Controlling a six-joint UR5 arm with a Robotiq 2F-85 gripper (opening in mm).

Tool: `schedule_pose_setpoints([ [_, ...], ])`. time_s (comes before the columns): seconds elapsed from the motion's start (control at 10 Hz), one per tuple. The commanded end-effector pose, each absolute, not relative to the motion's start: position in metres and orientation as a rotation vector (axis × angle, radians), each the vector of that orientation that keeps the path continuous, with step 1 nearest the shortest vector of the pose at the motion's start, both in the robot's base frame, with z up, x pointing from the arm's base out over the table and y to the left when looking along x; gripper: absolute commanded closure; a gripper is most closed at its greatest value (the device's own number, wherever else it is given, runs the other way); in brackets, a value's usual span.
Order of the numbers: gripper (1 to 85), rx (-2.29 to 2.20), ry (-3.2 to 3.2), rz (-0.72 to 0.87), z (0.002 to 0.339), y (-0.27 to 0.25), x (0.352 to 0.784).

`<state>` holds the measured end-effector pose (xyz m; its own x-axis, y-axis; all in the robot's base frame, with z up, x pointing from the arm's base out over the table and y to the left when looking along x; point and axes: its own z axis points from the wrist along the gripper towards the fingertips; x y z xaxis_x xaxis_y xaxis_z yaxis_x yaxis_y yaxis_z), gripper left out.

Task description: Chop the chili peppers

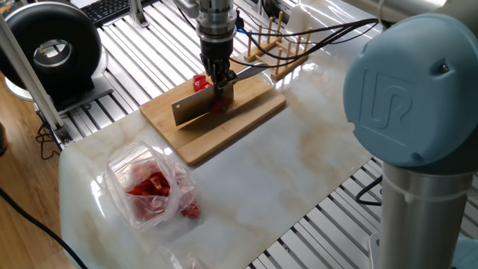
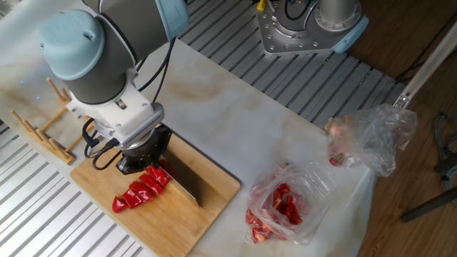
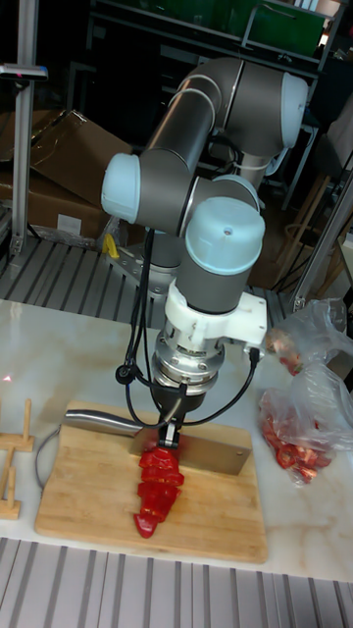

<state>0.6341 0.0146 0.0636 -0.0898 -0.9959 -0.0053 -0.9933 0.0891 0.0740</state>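
Chopping nearly done: chili peppers [image 3: 157, 489] lie sliced on cutting board [image 3: 88, 496]; gripper [image 3: 171, 429] clamps knife [image 3: 208, 454] at the last slice.

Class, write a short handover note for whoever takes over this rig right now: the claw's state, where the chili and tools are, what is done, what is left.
Claw: shut on the knife, blade down on the cutting board.
Chili pepper: on the board beside the blade, already cut into a row of red pieces still lying together.
Plastic bag of red pieces sits off the board on the table, untouched.
Done: several cuts along the chili.
Left: whether more cuts are needed near the claw cannot be told; then lift the knife clear.
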Motion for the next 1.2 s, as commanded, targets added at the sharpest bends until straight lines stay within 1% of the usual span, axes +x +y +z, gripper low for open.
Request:
schedule_pose_setpoints([
  [0.0, 84.3, 2.067, -2.283, -0.071, 0.066, 0.013, 0.634],
  [0.1, 84.3, 2.055, -2.307, -0.081, 0.062, 0.021, 0.632],
  [0.2, 84.3, 2.059, -2.302, -0.076, 0.062, 0.018, 0.633],
  [0.5, 84.3, 2.112, -2.247, -0.089, 0.068, -0.005, 0.631],
  [1.1, 84.3, 2.114, -2.289, -0.162, 0.064, 0.009, 0.625],
])
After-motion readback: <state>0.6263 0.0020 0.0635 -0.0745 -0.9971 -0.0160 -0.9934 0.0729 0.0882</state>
